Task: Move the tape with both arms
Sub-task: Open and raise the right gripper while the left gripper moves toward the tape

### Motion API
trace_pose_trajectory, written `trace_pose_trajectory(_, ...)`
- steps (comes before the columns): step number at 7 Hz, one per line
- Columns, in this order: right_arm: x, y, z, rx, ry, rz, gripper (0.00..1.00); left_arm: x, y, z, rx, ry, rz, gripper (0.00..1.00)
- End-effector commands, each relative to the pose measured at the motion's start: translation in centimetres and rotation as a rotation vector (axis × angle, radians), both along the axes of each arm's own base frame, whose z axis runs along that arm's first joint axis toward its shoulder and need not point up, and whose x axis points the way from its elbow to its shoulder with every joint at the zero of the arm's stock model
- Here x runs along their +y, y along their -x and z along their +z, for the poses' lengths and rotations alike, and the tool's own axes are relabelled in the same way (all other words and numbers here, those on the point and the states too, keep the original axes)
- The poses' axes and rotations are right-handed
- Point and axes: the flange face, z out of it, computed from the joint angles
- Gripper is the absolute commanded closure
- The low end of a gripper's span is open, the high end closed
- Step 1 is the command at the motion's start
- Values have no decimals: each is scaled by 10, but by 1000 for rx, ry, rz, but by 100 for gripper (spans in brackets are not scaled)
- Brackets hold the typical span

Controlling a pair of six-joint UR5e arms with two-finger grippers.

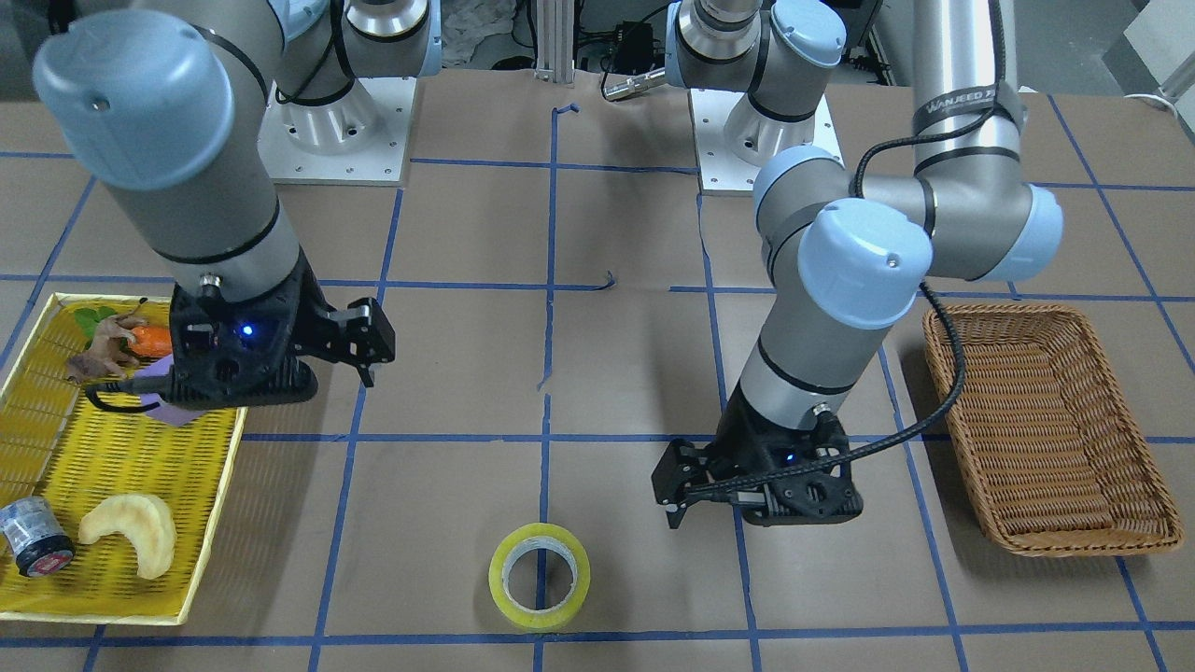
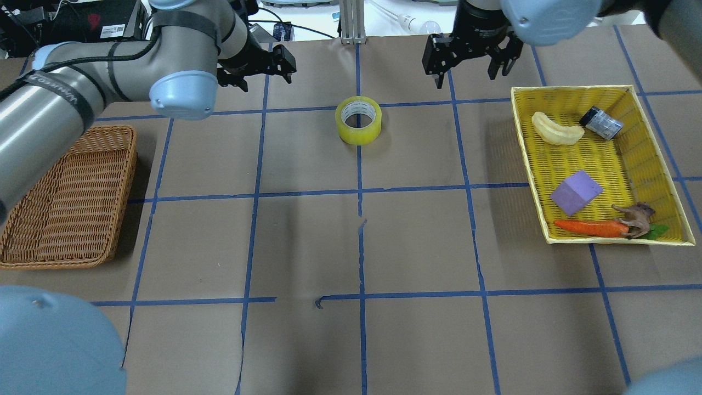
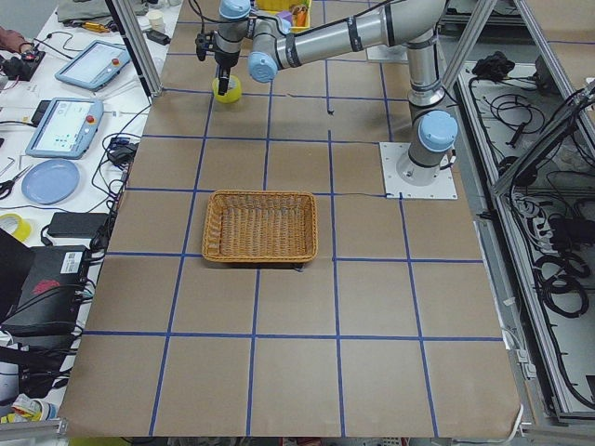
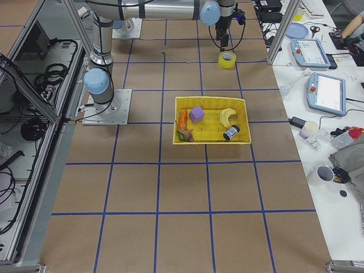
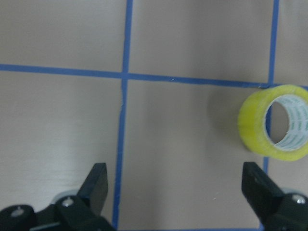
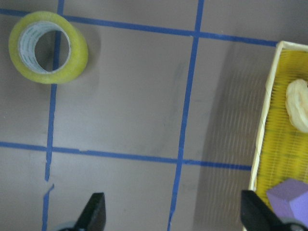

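Note:
The yellow tape roll (image 1: 540, 577) lies flat on the brown table over a blue grid line, near the far edge from the robot; it also shows in the overhead view (image 2: 358, 119). My left gripper (image 1: 691, 495) hovers beside it, open and empty; the left wrist view shows the tape (image 5: 276, 122) ahead, right of the open gripper (image 5: 175, 192). My right gripper (image 2: 470, 71) is open and empty, between the tape and the yellow tray. The right wrist view shows the tape (image 6: 48, 47) at the upper left, apart from the gripper (image 6: 173, 216).
A yellow tray (image 2: 598, 93) on the robot's right holds a purple block (image 2: 576, 192), a carrot (image 2: 589, 227), a pale curved piece (image 2: 556, 130) and a small grey cylinder (image 2: 601, 122). A wicker basket (image 2: 66, 197) stands on the robot's left.

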Motion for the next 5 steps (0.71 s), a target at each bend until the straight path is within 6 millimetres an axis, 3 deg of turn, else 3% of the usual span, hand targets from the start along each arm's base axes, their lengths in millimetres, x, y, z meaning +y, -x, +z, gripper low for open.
trace_pose_trajectory(1, 85, 17, 6, -3, -13, -13, 0, -25, 40, -57, 43, 38, -17, 0)
trace_pose_trajectory(2, 99, 16, 7, -2, -7, -13, 0, -31, 47, -83, 52, 36, -9, 0)
trace_pose_trajectory(3, 97, 16, 17, 1, 11, -10, 0, -29, 66, -108, 60, 20, -4, 0)
trace_pose_trajectory(4, 92, 14, 31, -1, 34, -5, 0, -24, 85, -125, 61, -2, -10, 0)
trace_pose_trajectory(5, 91, 14, 36, -1, 25, -8, 0, -25, 87, -127, 65, -3, -13, 0)
